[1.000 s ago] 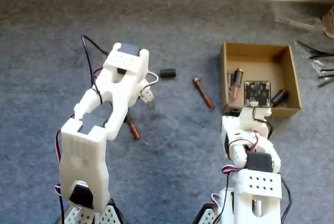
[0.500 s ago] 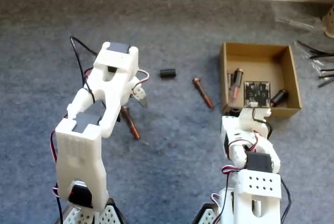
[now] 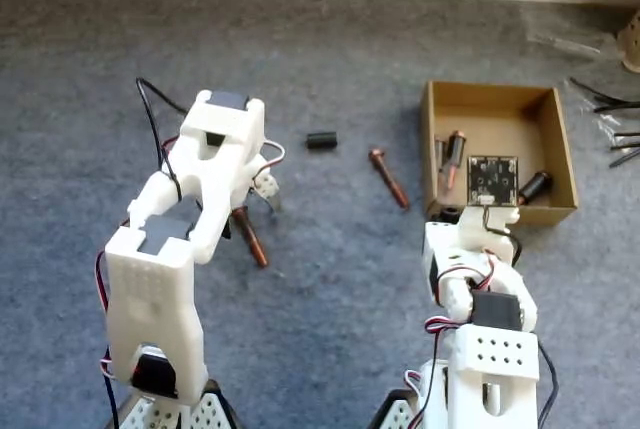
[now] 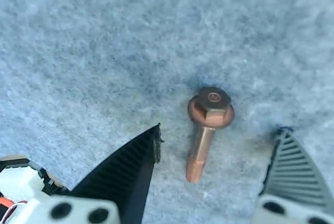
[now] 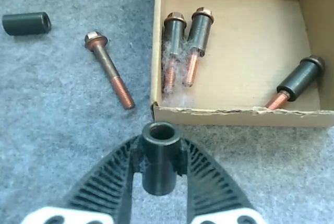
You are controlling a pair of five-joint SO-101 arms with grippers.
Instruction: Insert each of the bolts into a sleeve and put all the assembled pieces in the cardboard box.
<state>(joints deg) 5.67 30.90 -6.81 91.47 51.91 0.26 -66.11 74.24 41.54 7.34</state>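
A copper bolt (image 4: 207, 130) lies on the grey carpet between the spread fingers of my open left gripper (image 4: 219, 139). In the high view this bolt (image 3: 250, 237) lies just below that gripper (image 3: 256, 191). My right gripper (image 5: 162, 148) is shut on a black sleeve (image 5: 162, 169), held upright just in front of the cardboard box (image 5: 229, 113). Three bolts in sleeves lie inside the box. A second loose bolt (image 3: 388, 178) and a loose black sleeve (image 3: 321, 140) lie between the arms, left of the box (image 3: 430, 139).
Black cables and a clear bag (image 3: 608, 114) lie at the right edge behind the box. The right arm's base (image 3: 490, 349) stands at the front, and the left arm's white body (image 3: 160, 279) rises over the front left.
The left arm has swung a little to the left, uncovering the bolt beneath it, now between its fingers. The right arm and the loose parts have stayed put.
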